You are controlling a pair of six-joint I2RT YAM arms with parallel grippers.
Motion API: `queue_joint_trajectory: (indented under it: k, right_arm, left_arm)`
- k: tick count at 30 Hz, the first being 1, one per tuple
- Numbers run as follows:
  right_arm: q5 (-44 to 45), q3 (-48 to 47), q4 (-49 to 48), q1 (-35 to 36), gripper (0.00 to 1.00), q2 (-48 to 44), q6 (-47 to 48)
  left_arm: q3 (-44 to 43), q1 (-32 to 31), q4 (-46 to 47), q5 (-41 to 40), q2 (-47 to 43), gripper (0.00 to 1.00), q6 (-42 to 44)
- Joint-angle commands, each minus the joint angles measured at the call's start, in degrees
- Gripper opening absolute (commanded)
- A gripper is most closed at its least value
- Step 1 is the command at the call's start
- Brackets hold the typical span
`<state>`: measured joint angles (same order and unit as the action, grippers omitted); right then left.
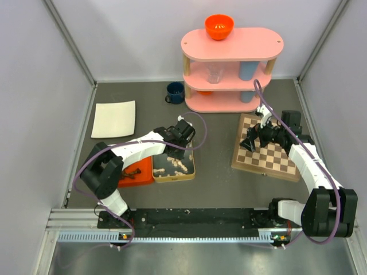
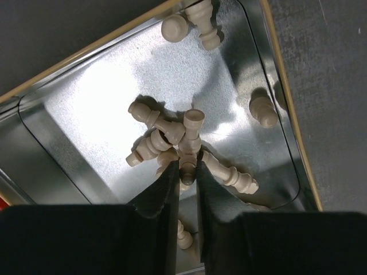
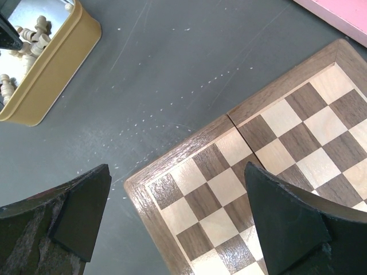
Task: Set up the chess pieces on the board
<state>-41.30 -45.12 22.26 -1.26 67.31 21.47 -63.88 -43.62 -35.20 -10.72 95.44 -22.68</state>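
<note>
The left gripper (image 2: 185, 171) hides most of one cream piece (image 2: 187, 180); the board (image 3: 209, 200) is cut off at right and bottom.

A: Kind of place?
B: Robot lab test cell. Plain grey panels (image 1: 34, 86) wall a grey table (image 1: 218, 183) on three sides.
A: Evidence?
B: Aluminium rail (image 1: 189, 220) at 6 o'clock, left arm (image 1: 137, 150) and right arm (image 1: 309, 166) mounted there. Staged props: pink shelf (image 1: 232, 43) at 12 o'clock, board (image 1: 269, 163) at 3 o'clock, white mat (image 1: 113, 118) at 10 o'clock.
</note>
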Motion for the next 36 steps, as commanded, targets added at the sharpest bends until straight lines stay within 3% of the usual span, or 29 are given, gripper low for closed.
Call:
queue_joint_trajectory:
  k: [1,8,23,31,36]
  right_arm:
    - [0.16,-3.3,-1.17,0.47,0.99,0.45,0.94]
    - [0.34,-3.39,-0.9,0.47,0.99,0.37,1.11]
    - [0.25,-3.57,-0.73,0.47,0.99,0.02,1.11]
    - [0.17,-3.66,-0.55,0.47,0.99,-0.25,1.38]
    - [0.16,-3.74,-0.47,0.38,0.99,-0.34,1.38]
  left_arm:
    - [-1.78,-0.33,-0.74,0.44,0.19,0.16,0.18]
    - [-2.83,-0.51,-1.71,-1.06,-4.64,0.02,0.88]
    - [-5.21,-0.59,-4.61,-1.32,-9.13,0.0,3.95]
    - [-6.43,-0.68,-3.47,2.98,-11.94,0.0,4.22]
    - [-7.93,-1.2,-1.63,12.26,-12.73,0.0,4.75]
